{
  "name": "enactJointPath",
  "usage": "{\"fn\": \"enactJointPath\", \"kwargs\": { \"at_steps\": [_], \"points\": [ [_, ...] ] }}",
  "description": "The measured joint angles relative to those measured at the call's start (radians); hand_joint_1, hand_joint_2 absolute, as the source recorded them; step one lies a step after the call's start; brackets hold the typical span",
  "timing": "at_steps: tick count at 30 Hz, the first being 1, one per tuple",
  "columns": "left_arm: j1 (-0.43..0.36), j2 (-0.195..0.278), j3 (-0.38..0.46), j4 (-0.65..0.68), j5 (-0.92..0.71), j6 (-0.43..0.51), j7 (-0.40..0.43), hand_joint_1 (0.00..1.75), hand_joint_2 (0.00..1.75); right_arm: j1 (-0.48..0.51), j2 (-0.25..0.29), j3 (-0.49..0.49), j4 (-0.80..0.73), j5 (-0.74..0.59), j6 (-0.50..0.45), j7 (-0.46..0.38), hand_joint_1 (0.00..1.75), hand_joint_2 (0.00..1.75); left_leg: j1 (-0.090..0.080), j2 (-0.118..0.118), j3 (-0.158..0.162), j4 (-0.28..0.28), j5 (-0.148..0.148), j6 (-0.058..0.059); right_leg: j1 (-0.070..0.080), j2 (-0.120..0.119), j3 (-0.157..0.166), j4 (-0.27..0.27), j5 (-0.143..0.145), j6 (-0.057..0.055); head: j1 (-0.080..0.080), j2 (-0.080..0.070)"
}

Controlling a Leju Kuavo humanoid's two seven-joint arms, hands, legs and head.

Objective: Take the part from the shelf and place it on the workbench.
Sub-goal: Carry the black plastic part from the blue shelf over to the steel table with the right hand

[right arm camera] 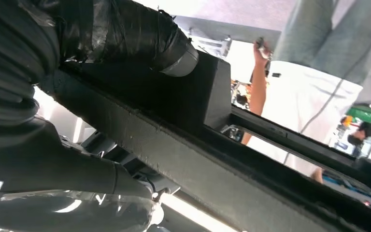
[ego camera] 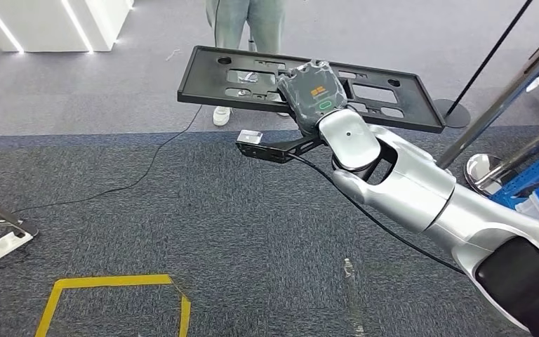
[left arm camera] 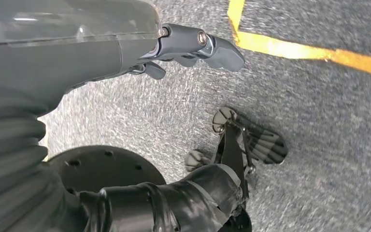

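One long black part (ego camera: pixel 267 77) is gripped mid-edge by the right robot hand (ego camera: pixel 314 91) over open carpet (ego camera: pixel 182 225); left robot hand (left arm camera: pixel 193 46) hangs empty, fingers apart.

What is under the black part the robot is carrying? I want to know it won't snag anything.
Below the black part held by the right hand lies grey carpet with a black cable. A person's legs stand behind it. The floor directly beneath is open.

A person (ego camera: pixel 247 21) stands just beyond the held part (ego camera: pixel 253 74). Slanted poles (ego camera: pixel 505 98) stand to its right. Open carpet floor (ego camera: pixel 182 232) lies below.
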Motion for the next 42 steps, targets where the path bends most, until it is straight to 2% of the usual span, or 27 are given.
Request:
{"fn": "enactJointPath", "kwargs": {
  "at_steps": [1, 3, 5, 7, 9, 11, 12, 13, 14, 16, 17, 18, 20, 22, 24, 25, 26, 27, 28, 29, 31, 33, 35, 36, 38, 40, 42],
  "points": [
    [0.000, 0.000, 0.000, 0.000, 0.001, 0.000, 0.000, 0.00, 1.75, 0.000, -0.002, -0.001, -0.002, 0.000, 0.000, 0.000, 1.75, 1.75, 0.000, -0.013, -0.003, 0.003, 0.001, -0.003, -0.003, 0.027, 0.025, -0.058, 0.022, -0.002, -0.001, 0.000],
    [0.000, -0.001, 0.000, 0.000, 0.002, -0.001, 0.000, 0.00, 1.75, 0.000, -0.005, -0.004, -0.005, 0.002, 0.000, 0.001, 1.75, 1.75, 0.006, -0.037, -0.012, 0.002, 0.007, -0.015, -0.003, 0.056, 0.047, -0.106, 0.030, -0.003, 0.000, 0.000],
    [0.001, -0.001, 0.000, 0.000, 0.002, -0.001, 0.001, 0.00, 1.75, 0.001, -0.007, -0.004, -0.009, 0.003, 0.000, 0.001, 1.75, 1.75, 0.011, -0.053, -0.020, -0.003, 0.013, -0.028, -0.002, 0.028, 0.054, -0.116, 0.034, -0.006, 0.002, 0.000],
    [0.003, -0.001, 0.000, 0.000, 0.002, -0.001, 0.001, 0.00, 1.75, -0.001, -0.008, -0.005, -0.015, 0.003, 0.000, 0.002, 1.75, 1.75, 0.005, 0.001, -0.037, 0.029, -0.008, -0.038, -0.005, -0.004, 0.063, -0.128, 0.040, -0.016, -0.002, 0.000],
    [0.002, -0.001, 0.000, 0.000, 0.002, -0.002, 0.001, 0.00, 1.75, -0.002, -0.009, -0.005, -0.018, 0.003, 0.000, 0.002, 1.75, 1.75, 0.002, 0.077, -0.086, 0.138, -0.066, -0.046, -0.003, -0.035, 0.068, -0.134, 0.042, -0.023, -0.008, 0.000],
    [0.000, -0.002, 0.000, 0.000, 0.002, -0.002, 0.001, 0.00, 1.75, 0.000, -0.011, -0.005, -0.019, 0.003, 0.001, 0.002, 1.75, 1.75, 0.006, 0.099, -0.140, 0.254, -0.110, -0.052, 0.000, -0.067, 0.068, -0.133, 0.040, -0.025, -0.010, 0.000],
    [0.000, -0.002, 0.000, 0.000, 0.003, -0.003, 0.001, 0.00, 1.75, 0.001, -0.011, -0.005, -0.019, 0.003, 0.001, 0.002, 1.75, 1.75, 0.008, 0.102, -0.145, 0.270, -0.109, -0.054, 0.001, -0.084, 0.068, -0.132, 0.038, -0.025, -0.010, 0.000],
    [0.000, -0.002, 0.000, 0.000, 0.004, -0.003, 0.001, 0.00, 1.75, 0.002, -0.011, -0.005, -0.020, 0.003, 0.002, 0.002, 1.75, 1.75, 0.009, 0.106, -0.130, 0.247, -0.092, -0.054, 0.002, -0.099, 0.068, -0.131, 0.036, -0.025, -0.010, 0.000],
    [0.000, -0.002, -0.001, 0.000, 0.004, -0.003, 0.001, 0.00, 1.75, 0.002, -0.011, -0.005, -0.021, 0.003, 0.002, 0.002, 1.75, 1.75, 0.009, 0.117, -0.094, 0.188, -0.064, -0.054, 0.002, -0.114, 0.069, -0.129, 0.034, -0.022, -0.010, 0.000],
    [-0.001, -0.002, -0.001, 0.000, 0.006, -0.003, 0.001, 0.00, 1.75, -0.002, -0.011, -0.005, -0.025, 0.003, 0.002, 0.002, 1.75, 1.75, -0.001, 0.168, -0.020, 0.058, -0.030, -0.048, 0.006, -0.138, 0.070, -0.124, 0.026, -0.015, -0.010, 0.000],
    [-0.002, -0.002, -0.001, 0.000, 0.006, -0.003, 0.000, 0.00, 1.75, -0.004, -0.012, -0.005, -0.027, 0.003, 0.002, 0.002, 1.75, 1.75, -0.007, 0.184, 0.001, 0.020, -0.023, -0.040, 0.009, -0.150, 0.070, -0.122, 0.023, -0.011, -0.010, 0.000],
    [-0.003, -0.002, -0.001, 0.000, 0.006, -0.003, 0.000, 0.00, 1.75, -0.005, -0.012, -0.005, -0.028, 0.004, 0.002, 0.002, 1.75, 1.75, -0.012, 0.189, 0.007, 0.005, -0.026, -0.033, 0.012, -0.161, 0.071, -0.122, 0.021, -0.007, -0.009, 0.000],
    [-0.003, -0.002, -0.001, 0.000, 0.009, -0.005, 0.000, 0.00, 1.75, -0.005, -0.013, -0.006, -0.031, 0.004, 0.003, 0.002, 1.75, 1.75, -0.014, 0.158, 0.007, 0.000, -0.021, -0.016, 0.013, -0.183, 0.076, -0.123, 0.015, 0.004, -0.008, 0.000],
    [0.000, -0.002, -0.001, 0.000, 0.020, -0.012, -0.001, 0.00, 1.75, -0.005, -0.014, -0.006, -0.034, 0.004, 0.004, 0.002, 1.75, 1.75, -0.011, 0.132, 0.011, -0.008, -0.017, -0.006, 0.007, -0.149, 0.068, -0.096, -0.010, 0.014, -0.005, 0.000],
    [0.000, -0.002, -0.001, 0.000, 0.033, -0.017, -0.002, 0.00, 1.75, -0.004, -0.018, -0.006, -0.036, 0.005, 0.006, 0.004, 1.75, 1.75, -0.008, 0.109, 0.013, -0.013, -0.013, 0.004, 0.002, -0.081, 0.021, 0.006, -0.065, 0.019, -0.001, 0.000],
    [-0.001, -0.002, -0.001, 0.000, 0.036, -0.017, -0.003, 0.00, 1.75, -0.002, -0.020, -0.006, -0.036, 0.006, 0.008, 0.005, 1.75, 1.75, -0.008, 0.097, 0.013, -0.013, -0.013, 0.007, 0.002, -0.061, -0.013, 0.073, -0.093, 0.020, 0.000, 0.000],
    [-0.001, -0.002, -0.001, 0.000, 0.037, -0.017, -0.004, 0.00, 1.75, 0.003, -0.022, -0.006, -0.036, 0.007, 0.010, 0.007, 1.75, 1.75, -0.008, 0.083, 0.013, -0.011, -0.013, 0.009, 0.003, -0.053, -0.042, 0.128, -0.108, 0.022, 0.001, 0.000],
    [-0.002, -0.003, -0.001, 0.000, 0.037, -0.016, -0.005, 0.00, 1.75, 0.009, -0.026, -0.006, -0.037, 0.007, 0.012, 0.010, 1.75, 1.75, -0.008, 0.067, 0.013, -0.010, -0.013, 0.010, 0.002, -0.049, -0.059, 0.155, -0.106, 0.023, 0.001, 0.000],
    [-0.002, -0.003, -0.001, 0.000, 0.035, -0.014, -0.005, 0.00, 1.75, 0.014, -0.029, -0.006, -0.038, 0.007, 0.015, 0.013, 1.75, 1.75, -0.007, 0.051, 0.013, -0.008, -0.014, 0.009, 0.001, -0.048, -0.061, 0.147, -0.087, 0.023, 0.001, 0.000],
    [-0.002, -0.003, -0.001, 0.000, 0.033, -0.011, -0.005, 0.00, 1.75, 0.017, -0.035, -0.006, -0.041, 0.007, 0.017, 0.016, 1.75, 1.75, -0.006, 0.035, 0.013, -0.004, -0.014, 0.009, -0.002, -0.043, -0.044, 0.101, -0.052, 0.022, 0.002, 0.000],
    [-0.001, -0.003, -0.001, 0.000, 0.028, -0.003, -0.009, 0.00, 1.75, 0.017, -0.045, -0.008, -0.047, 0.008, 0.022, 0.020, 1.75, 1.75, -0.005, 0.005, 0.009, 0.003, -0.017, 0.003, -0.010, 0.001, 0.008, -0.028, 0.009, 0.020, 0.001, 0.000],
    [-0.002, -0.003, -0.001, 0.000, 0.023, 0.003, -0.017, 0.00, 1.75, 0.018, -0.054, -0.010, -0.054, 0.009, 0.026, 0.022, 1.75, 1.75, -0.002, -0.021, -0.001, 0.007, -0.015, -0.007, -0.013, 0.040, 0.039, -0.098, 0.027, 0.019, 0.001, 0.000],
    [0.001, -0.003, -0.001, 0.000, 0.020, 0.005, -0.027, 0.00, 1.75, 0.020, -0.057, -0.010, -0.061, 0.009, 0.031, 0.024, 1.75, 1.75, 0.003, -0.044, -0.008, 0.004, -0.008, -0.020, -0.011, 0.027, 0.044, -0.104, 0.027, 0.012, 0.001, 0.000],
    [0.003, -0.003, -0.001, 0.000, 0.020, 0.006, -0.030, 0.00, 1.75, 0.020, -0.058, -0.011, -0.064, 0.009, 0.034, 0.025, 1.75, 1.75, 0.003, -0.037, -0.012, 0.006, -0.009, -0.025, -0.010, 0.014, 0.047, -0.107, 0.030, 0.006, 0.001, 0.000],
    [0.005, -0.003, -0.001, 0.000, 0.020, 0.007, -0.034, 0.00, 1.75, 0.020, -0.059, -0.012, -0.071, 0.009, 0.037, 0.027, 1.75, 1.75, -0.001, 0.021, -0.036, 0.052, -0.038, -0.034, -0.011, -0.013, 0.053, -0.116, 0.035, -0.008, -0.005, 0.000],
    [0.002, -0.003, -0.001, 0.000, 0.019, 0.005, -0.033, 0.00, 1.75, 0.020, -0.059, -0.013, -0.074, 0.009, 0.039, 0.027, 1.75, 1.75, -0.001, 0.084, -0.088, 0.166, -0.097, -0.040, -0.005, -0.039, 0.055, -0.119, 0.035, -0.018, -0.011, 0.000],
    [0.000, -0.005, -0.002, 0.000, 0.020, 0.001, -0.027, 0.00, 1.75, 0.024, -0.060, -0.014, -0.076, 0.009, 0.043, 0.025, 1.75, 1.75, 0.002, 0.099, -0.135, 0.268, -0.133, -0.044, 0.000, -0.070, 0.055, -0.117, 0.032, -0.021, -0.012, 0.000]
  ]
}}
